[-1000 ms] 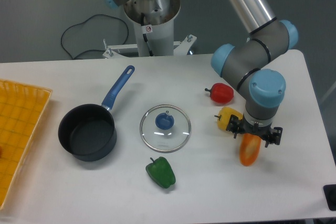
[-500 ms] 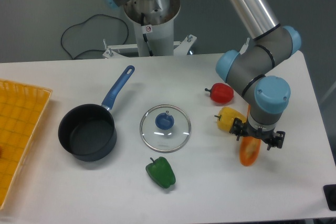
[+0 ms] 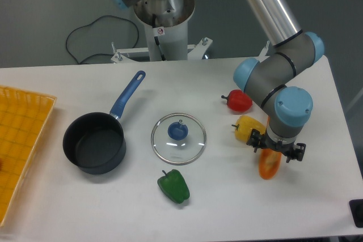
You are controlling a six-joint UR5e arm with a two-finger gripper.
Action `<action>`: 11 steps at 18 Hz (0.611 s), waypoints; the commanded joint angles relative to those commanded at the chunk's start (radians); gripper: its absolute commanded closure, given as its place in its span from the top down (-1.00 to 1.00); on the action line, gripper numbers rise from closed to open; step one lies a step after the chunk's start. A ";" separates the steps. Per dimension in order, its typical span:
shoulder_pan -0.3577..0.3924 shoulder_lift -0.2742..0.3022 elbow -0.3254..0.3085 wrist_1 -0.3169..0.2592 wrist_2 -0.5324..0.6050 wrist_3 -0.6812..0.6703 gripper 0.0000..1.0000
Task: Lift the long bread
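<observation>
- The green pepper (image 3: pixel 174 186) lies nearest the camera, well to the left of the fingers and clear of the working zone.
- The long bread (image 3: pixel 269 164) lies on the table (image 3: pixel 227 208) directly under the gripper (image 3: pixel 276 152). Only its near end shows, projecting toward the camera from beneath the tool; the far part is hidden by the wrist.
- The gripper points straight down over the long bread, a posture suited to a top grasp across the loaf's narrow width. Dark tabs show on either side of the loaf; the fingers stand wide open and have not closed on the bread.
- The yellow pepper (image 3: pixel 248 128) sits just beside the fingers, on their left and slightly farther back. Judged as a risk: it is close enough to be nudged when the fingers close.
- The glass lid (image 3: pixel 178 138) and the dark pot (image 3: pixel 95 143) lie well to the left of the fingers.
- The red pepper (image 3: pixel 239 101) lies beyond the fingers, near the arm's elbow.
- The yellow tray (image 3: pixel 20 140) sits at the extreme left.
</observation>
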 joint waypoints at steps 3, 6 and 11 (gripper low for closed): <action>0.000 0.006 -0.002 -0.008 -0.040 -0.003 1.00; -0.001 0.003 -0.003 -0.008 -0.038 -0.003 1.00; -0.001 0.000 -0.009 -0.008 -0.034 -0.002 1.00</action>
